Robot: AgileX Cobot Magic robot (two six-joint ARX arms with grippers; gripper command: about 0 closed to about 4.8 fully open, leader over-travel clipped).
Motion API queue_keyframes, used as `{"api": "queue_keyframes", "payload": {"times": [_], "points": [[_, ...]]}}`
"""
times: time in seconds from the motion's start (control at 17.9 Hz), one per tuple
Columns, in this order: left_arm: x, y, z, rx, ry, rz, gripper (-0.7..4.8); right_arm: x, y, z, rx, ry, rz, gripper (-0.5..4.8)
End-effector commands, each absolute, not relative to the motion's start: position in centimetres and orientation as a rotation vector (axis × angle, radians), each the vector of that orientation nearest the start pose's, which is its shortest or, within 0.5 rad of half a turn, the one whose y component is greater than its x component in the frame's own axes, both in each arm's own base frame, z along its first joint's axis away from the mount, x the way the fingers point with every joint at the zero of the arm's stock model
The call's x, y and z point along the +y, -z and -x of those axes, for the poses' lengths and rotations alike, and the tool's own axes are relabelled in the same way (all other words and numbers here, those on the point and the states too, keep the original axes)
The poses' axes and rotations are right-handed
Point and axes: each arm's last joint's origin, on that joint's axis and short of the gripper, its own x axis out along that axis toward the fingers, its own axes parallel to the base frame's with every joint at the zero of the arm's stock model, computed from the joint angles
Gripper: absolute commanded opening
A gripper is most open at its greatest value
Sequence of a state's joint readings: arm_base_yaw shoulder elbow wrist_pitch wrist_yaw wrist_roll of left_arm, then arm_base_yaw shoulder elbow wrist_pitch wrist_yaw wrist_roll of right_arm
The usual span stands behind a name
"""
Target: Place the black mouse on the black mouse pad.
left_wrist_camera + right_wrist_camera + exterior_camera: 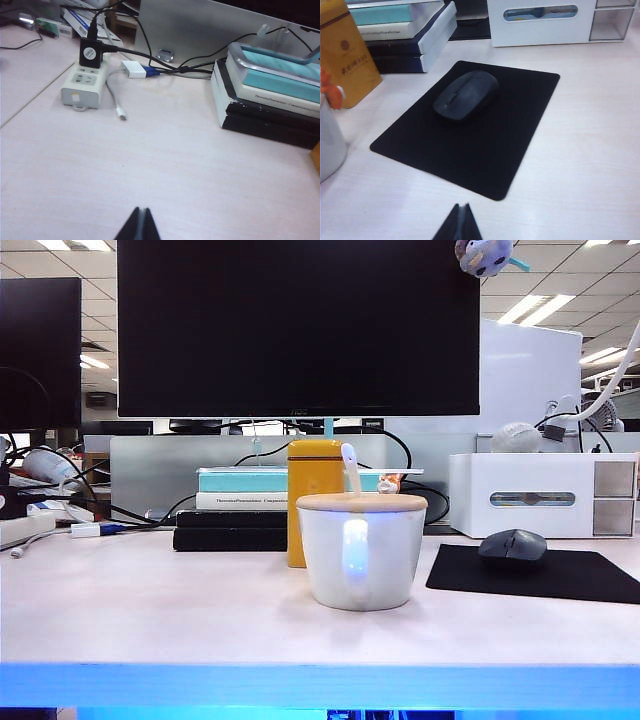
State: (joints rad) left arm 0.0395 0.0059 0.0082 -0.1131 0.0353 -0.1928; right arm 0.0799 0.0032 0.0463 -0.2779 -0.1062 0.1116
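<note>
White mug (361,551) with a wooden lid stands nearest the exterior camera, at the middle of the pale desk (150,610), a yellow box (314,495) just behind it. Left of the box, stacked books (235,508) lie under a dark monitor (298,328), with a power strip (84,85) and cables farther left. Right of the mug, the black mouse (512,544) rests on the black mouse pad (580,578), toward the pad's far side, in front of a white organiser (543,496). Left gripper (139,226), jaws pressed together and holding nothing, hovers over bare desk near the books. Right gripper (459,225), likewise closed and empty, hangs just off the pad's near edge, apart from the mouse
</note>
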Motion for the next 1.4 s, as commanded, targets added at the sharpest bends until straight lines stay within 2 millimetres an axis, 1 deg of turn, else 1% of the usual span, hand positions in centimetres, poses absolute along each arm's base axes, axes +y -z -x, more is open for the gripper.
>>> {"api": "queue_keyframes", "payload": {"times": [0.06,0.17,0.39,0.45,0.62,1.4], "points": [[0.28,-15.64,-9.68,0.098,-0.011,0.195,-0.01,0.59,-15.04,-9.23,0.247,-0.123,-0.120,-0.01],[0.27,-15.63,-9.68,0.098,-0.009,0.196,-0.01,-0.22,-15.06,-9.25,0.240,-0.033,-0.130,-0.01],[0.27,-15.63,-9.68,0.098,-0.008,0.196,-0.01,-0.32,-15.00,-9.47,0.186,0.135,-0.097,-0.01],[0.27,-15.63,-9.68,0.098,-0.009,0.196,-0.01,-0.27,-15.00,-9.50,0.177,0.148,-0.078,-0.01],[0.27,-15.63,-9.68,0.098,-0.008,0.196,-0.01,-0.18,-14.92,-9.64,0.156,0.132,0.067,-0.01],[0.27,-15.63,-9.68,0.098,-0.008,0.196,-0.01,-0.14,-14.89,-9.65,0.158,0.119,0.071,-0.01]]}}
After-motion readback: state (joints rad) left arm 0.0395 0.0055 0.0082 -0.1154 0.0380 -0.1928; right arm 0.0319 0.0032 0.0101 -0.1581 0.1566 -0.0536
